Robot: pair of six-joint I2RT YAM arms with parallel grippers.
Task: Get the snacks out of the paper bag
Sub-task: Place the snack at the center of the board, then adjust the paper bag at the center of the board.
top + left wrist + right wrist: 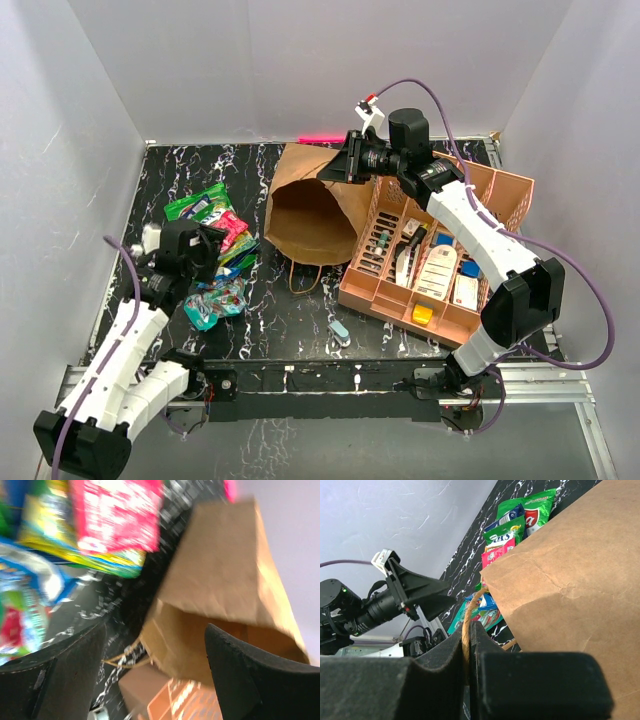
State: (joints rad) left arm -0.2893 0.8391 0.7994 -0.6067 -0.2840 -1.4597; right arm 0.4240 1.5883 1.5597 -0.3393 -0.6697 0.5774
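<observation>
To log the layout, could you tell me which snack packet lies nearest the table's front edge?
The teal packet: it lies lowest in the top view, while the green packet and pink-red packet lie farther back.

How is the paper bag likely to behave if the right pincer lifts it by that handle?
Probably light: the paper bag gapes open with nothing visible inside. Likely floppy, since its thin walls are creased. Held by one thin handle in the right pincer, it may swing or tilt.
</observation>
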